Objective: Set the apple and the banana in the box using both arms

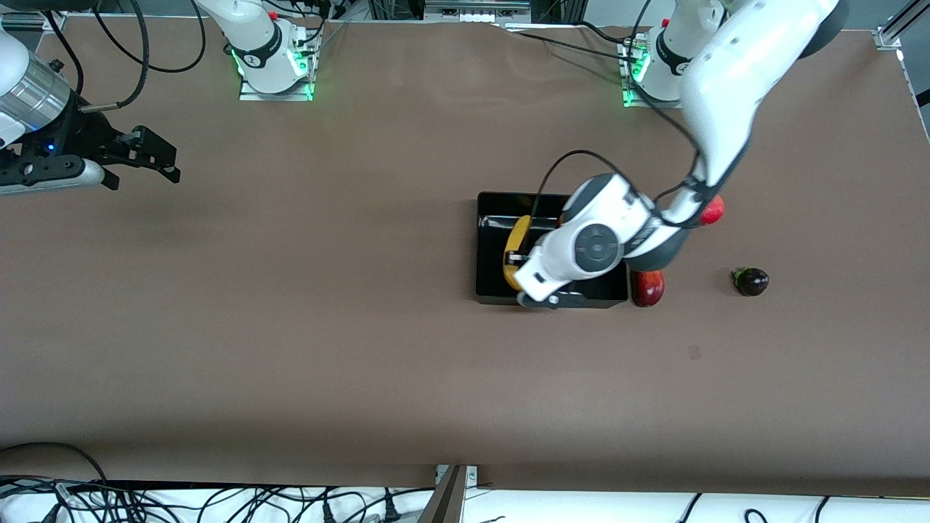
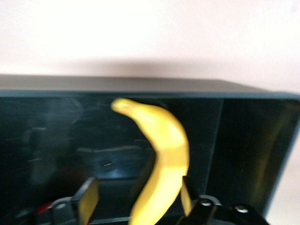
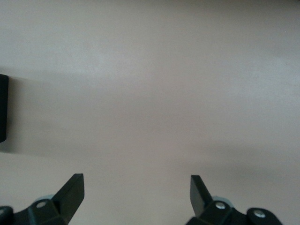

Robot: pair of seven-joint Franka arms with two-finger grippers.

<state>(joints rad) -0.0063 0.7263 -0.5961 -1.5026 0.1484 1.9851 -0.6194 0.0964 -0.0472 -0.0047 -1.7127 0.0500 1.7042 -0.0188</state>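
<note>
While my left arm reaches down over the box (image 1: 494, 247), its hand (image 2: 136, 201) sits inside the black bin with the banana (image 2: 161, 154) between its fingers (image 2: 86, 199). From the left wrist view the fingers are spread wider than the fruit, one of them clear of the peel, so I read that hand as released, though I cannot tell whether the banana rests on the box floor. On the front view the banana (image 1: 516, 250) shows as a yellow strip in the part of the box toward the right arm's end of the surface (image 1: 290, 327).

I cannot see the apple for certain; a red fruit (image 1: 713, 211) peeks out from under the left arm's forearm, beside the box toward the left arm's end. A dark-red fruit (image 1: 648, 288) lies just beside the box corner near the front camera, and a small dark fruit (image 1: 751, 281) lies farther toward the left arm's end.

My right hand (image 1: 156, 156) waits over bare surface, well apart from the box, fingers (image 3: 70, 192) spread and holding nothing.
</note>
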